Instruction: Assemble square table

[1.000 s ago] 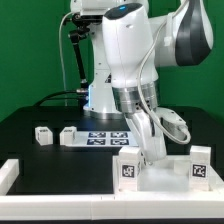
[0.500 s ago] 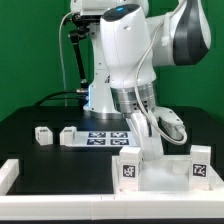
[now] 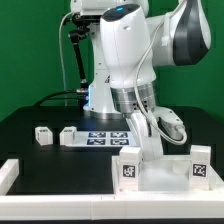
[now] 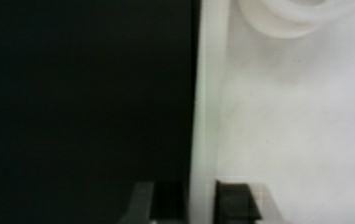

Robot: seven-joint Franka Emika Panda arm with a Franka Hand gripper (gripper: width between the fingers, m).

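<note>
The square table's white slab (image 3: 165,172) lies at the front of the black table, toward the exterior view's right. Two tagged legs (image 3: 130,168) (image 3: 201,165) stand upright on it. My gripper (image 3: 150,150) reaches down onto the slab between them. In the wrist view the slab (image 4: 289,120) shows a round socket (image 4: 289,15). Its straight edge runs between my fingertips, and the gripper (image 4: 193,203) is shut on that edge. Two loose white legs (image 3: 42,135) (image 3: 68,135) lie on the exterior view's left.
The marker board (image 3: 105,138) lies flat behind the slab, at the foot of the robot base (image 3: 105,95). A long white L-shaped rail (image 3: 10,172) runs along the front left corner and front edge of the black table (image 3: 40,155).
The jaws have closed the last bit onto the slab's edge. The arm, the slab and the loose legs stay where they were.
</note>
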